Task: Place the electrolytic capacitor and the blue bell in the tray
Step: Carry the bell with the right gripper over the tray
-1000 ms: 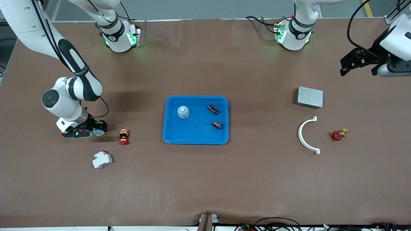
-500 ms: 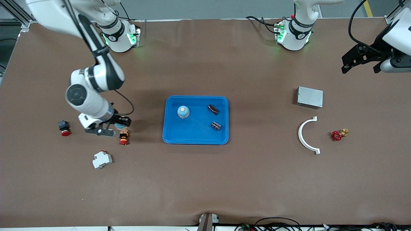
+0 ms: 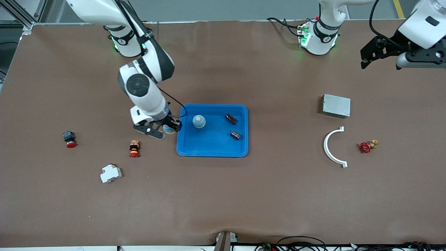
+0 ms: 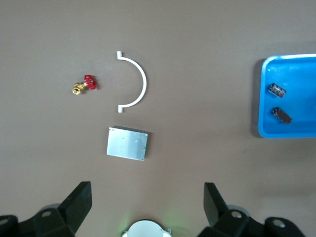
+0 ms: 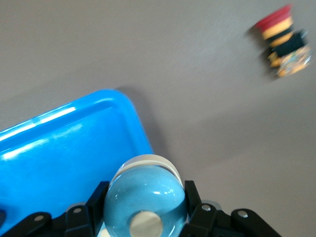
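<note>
The bright blue tray [image 3: 212, 141] lies mid-table. In it are a blue bell [image 3: 199, 121] and two dark electrolytic capacitors [image 3: 231, 119] [image 3: 235, 135]. My right gripper [image 3: 167, 129] is shut on a second blue bell [image 3: 169, 130], just over the tray's rim at the right arm's end. In the right wrist view this bell [image 5: 145, 197] sits between the fingers [image 5: 79, 217], above the tray's corner [image 5: 64, 153]. My left gripper [image 3: 366, 62] is open and empty, up over the left arm's end of the table. Its fingers [image 4: 79, 202] stand wide apart.
Two red-capped push buttons [image 3: 134, 149] [image 3: 69, 138] and a white breaker [image 3: 110, 173] lie toward the right arm's end. A grey metal box [image 3: 336, 105], a white curved bracket [image 3: 331, 148] and a red valve [image 3: 367, 146] lie toward the left arm's end.
My right gripper has carried the blue bell from the right arm's end of the table to the tray's edge. The left gripper has drifted slightly toward the bases.
</note>
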Robot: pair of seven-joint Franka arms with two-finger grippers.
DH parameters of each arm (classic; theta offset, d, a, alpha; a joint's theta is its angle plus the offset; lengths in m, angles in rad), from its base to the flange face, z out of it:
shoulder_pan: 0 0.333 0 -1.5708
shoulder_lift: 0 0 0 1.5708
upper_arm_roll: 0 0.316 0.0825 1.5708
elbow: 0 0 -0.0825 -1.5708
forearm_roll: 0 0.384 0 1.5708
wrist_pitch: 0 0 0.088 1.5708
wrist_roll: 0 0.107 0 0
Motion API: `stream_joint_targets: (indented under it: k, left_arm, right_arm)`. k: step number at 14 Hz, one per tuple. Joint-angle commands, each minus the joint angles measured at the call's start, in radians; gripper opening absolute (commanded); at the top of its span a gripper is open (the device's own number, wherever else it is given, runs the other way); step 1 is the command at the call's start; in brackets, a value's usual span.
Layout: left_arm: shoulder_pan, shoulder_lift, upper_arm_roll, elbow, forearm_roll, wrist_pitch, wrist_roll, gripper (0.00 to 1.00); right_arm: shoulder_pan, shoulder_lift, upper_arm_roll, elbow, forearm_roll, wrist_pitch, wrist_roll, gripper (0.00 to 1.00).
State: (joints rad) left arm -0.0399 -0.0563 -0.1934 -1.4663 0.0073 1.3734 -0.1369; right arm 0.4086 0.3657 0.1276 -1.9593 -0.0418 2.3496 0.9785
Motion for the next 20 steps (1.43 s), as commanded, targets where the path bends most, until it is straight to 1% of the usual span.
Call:
stream_joint_targets:
  k: [1, 4, 8, 9, 11, 14, 16, 20]
  left_arm:
    - [0.000, -0.011, -0.040, 0.001, -0.006, -0.023, -0.003, 1.00]
    - [0.011, -0.013, -0.038, 0.003, -0.013, -0.025, 0.008, 1.00]
    - [0.002, -0.011, -0.046, 0.003, -0.020, -0.023, 0.005, 1.00]
    - [-0.001, -0.013, -0.047, 0.001, -0.024, -0.025, 0.005, 1.00]
    - [0.003, -0.014, -0.075, 0.000, -0.027, -0.027, -0.001, 1.00]
    - [0.002, -0.022, -0.078, 0.001, -0.027, -0.037, -0.030, 1.00]
    - [0.000, -0.045, -0.078, 0.003, -0.027, -0.050, -0.035, 1.00]
    - [0.006, -0.046, -0.077, 0.003, -0.027, -0.063, -0.038, 1.00]
  right_arm:
    - [0.054, 0.111, -0.016, 0.109, -0.003, -0.004, 0.098, 0.00]
    - [0.087, 0.197, -0.019, 0.199, -0.015, -0.015, 0.166, 0.00]
    - [0.087, 0.269, -0.019, 0.263, -0.015, -0.013, 0.170, 0.00]
    - [0.090, 0.283, -0.020, 0.270, -0.015, -0.009, 0.172, 0.00]
    - [0.096, 0.305, -0.020, 0.280, -0.017, -0.001, 0.184, 0.00]
    - [0.107, 0.329, -0.023, 0.284, -0.017, 0.011, 0.192, 0.00]
    - [0.111, 0.346, -0.025, 0.284, -0.018, 0.049, 0.200, 0.00]
    - [0.111, 0.387, -0.028, 0.299, -0.020, 0.079, 0.201, 0.00]
